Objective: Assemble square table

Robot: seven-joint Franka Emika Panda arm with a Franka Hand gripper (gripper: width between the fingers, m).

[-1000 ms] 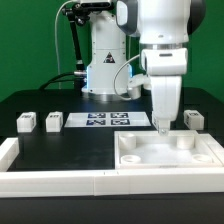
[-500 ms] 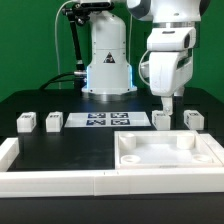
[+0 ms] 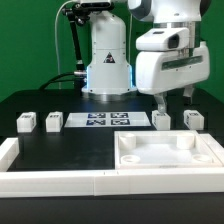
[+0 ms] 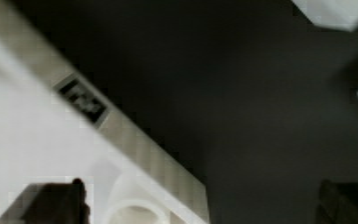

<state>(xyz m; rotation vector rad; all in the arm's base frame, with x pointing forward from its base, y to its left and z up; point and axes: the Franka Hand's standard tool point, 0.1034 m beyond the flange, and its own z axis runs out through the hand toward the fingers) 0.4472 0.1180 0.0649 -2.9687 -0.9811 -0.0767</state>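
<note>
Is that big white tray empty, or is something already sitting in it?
Empty. Nothing loose lies inside the tray; the four small blocks all stand outside it on the black table.

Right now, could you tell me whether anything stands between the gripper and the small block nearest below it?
Nothing visible does: the open gripper hangs above the small block with only air between; the white tray lies nearer the camera, aside.
</note>
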